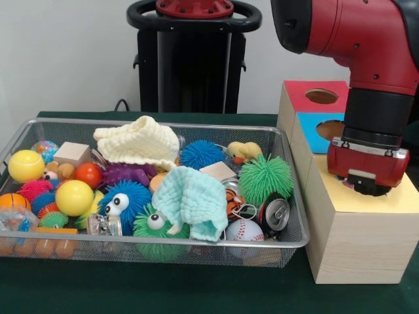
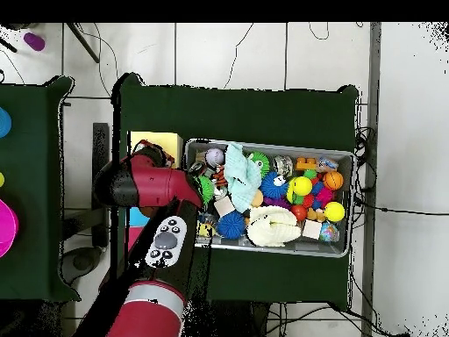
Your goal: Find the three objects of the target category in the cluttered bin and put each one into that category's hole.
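A wire mesh bin (image 1: 298, 237) holds a heap of toys: a cream cloth (image 1: 141, 140), a mint cloth (image 1: 193, 199), a baseball (image 1: 244, 230), a soda can (image 1: 273, 213), a green spiky ball (image 1: 265, 176), a blue spiky ball (image 1: 201, 154), a rubber duck (image 1: 245, 152), a wooden block (image 1: 72, 154) and yellow balls (image 1: 74, 196). To the bin's right stands a wooden box (image 1: 357, 248) with a red-topped hole (image 1: 321, 96), a blue-topped hole (image 1: 330, 129) and a yellow top (image 1: 400, 199). My gripper (image 1: 365, 187) sits low over the yellow top, its tips hidden.
In the overhead view the arm (image 2: 153, 184) covers most of the box, leaving only the yellow top (image 2: 158, 140) and bits of the blue and red tops showing beside the bin (image 2: 267, 143). A second green table (image 2: 26, 175) with coloured things stands at the left. Cables lie on the floor.
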